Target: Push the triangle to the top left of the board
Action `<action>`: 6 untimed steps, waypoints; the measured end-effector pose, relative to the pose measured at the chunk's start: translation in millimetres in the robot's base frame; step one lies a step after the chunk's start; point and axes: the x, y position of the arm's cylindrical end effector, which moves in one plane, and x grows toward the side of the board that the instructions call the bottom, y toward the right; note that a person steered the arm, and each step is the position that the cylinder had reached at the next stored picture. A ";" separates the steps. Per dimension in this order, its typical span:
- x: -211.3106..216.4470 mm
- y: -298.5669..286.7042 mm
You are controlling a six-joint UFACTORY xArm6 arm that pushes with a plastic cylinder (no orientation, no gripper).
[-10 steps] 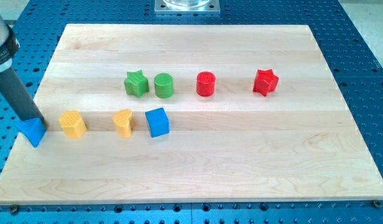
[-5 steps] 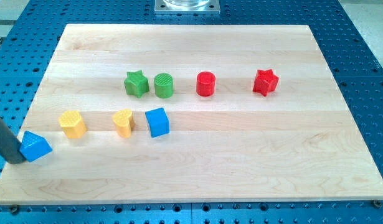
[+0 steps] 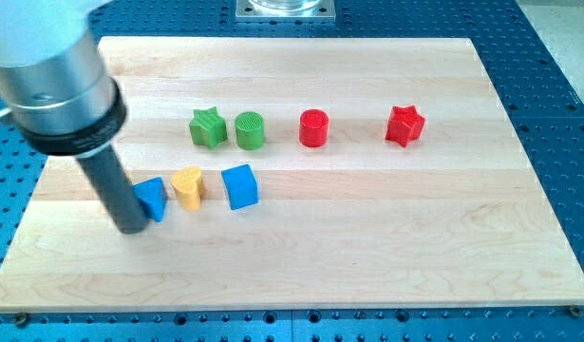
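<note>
The blue triangle [image 3: 152, 199] lies on the wooden board [image 3: 367, 237] at the left of middle, just left of a yellow heart [image 3: 188, 186]. My tip [image 3: 132, 229] stands at the triangle's lower left, and the rod touches the triangle's left side. The arm's thick grey body covers the board's upper left part.
A blue cube [image 3: 240, 186] sits right of the yellow heart. Higher up stand a row of a green star [image 3: 207, 126], a green cylinder [image 3: 250, 130], a red cylinder [image 3: 313, 127] and a red star [image 3: 405, 124]. Blue perforated table surrounds the board.
My tip has swung from the board's left edge rightward. The blue triangle has moved right and a little up, to beside the yellow heart. The other yellow block no longer shows.
</note>
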 end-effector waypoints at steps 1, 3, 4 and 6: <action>0.0 32.9; -31.7 3.3; -33.0 -8.8; -96.4 -32.9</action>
